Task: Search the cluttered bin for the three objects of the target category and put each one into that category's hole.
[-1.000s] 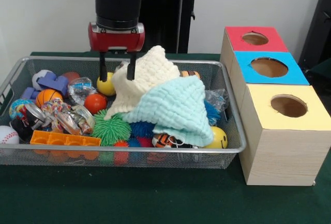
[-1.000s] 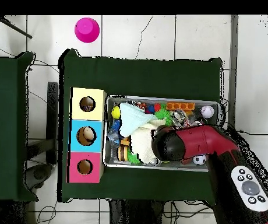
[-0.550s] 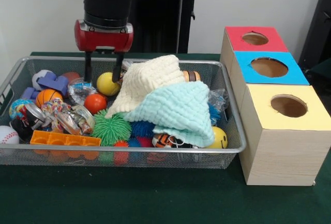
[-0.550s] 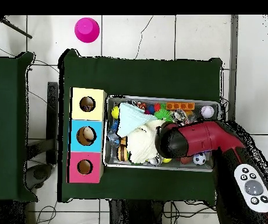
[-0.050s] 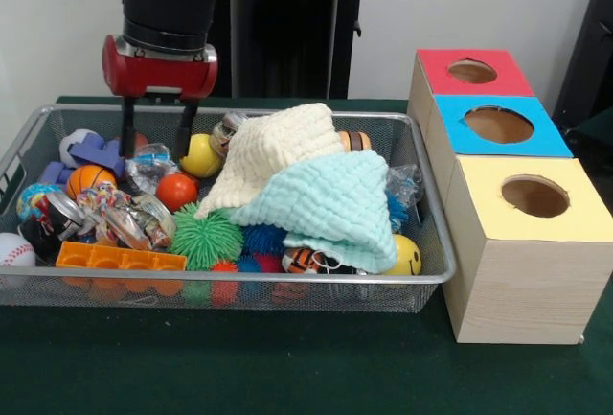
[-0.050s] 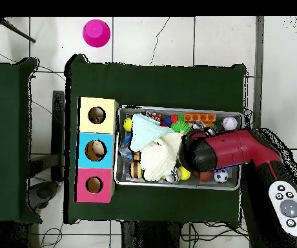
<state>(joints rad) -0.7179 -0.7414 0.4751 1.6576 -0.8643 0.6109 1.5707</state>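
Tool (image 5: 153, 130) hangs over the far left part of the silver wire-mesh bin (image 5: 421, 286), its two black fingers spread apart with nothing between them, tips just above the toys. Beside the right finger sits a yellow ball (image 5: 201, 155); an orange ball (image 5: 176, 191) lies nearer. A cream knitted cloth (image 5: 278, 147) and a pale mint knitted cloth (image 5: 330, 202) are heaped over the bin's middle and right, covering whatever lies beneath; this appears to be why searching is needed. The target category is not identifiable from these views. The wooden box with red, blue and yellow holed tops (image 5: 498, 127) stands on the green surface (image 5: 287, 367) just right of the bin, within reach for drop-off. Overhead, the red arm (image 6: 225, 150) hides the tool. No target is in hand yet.
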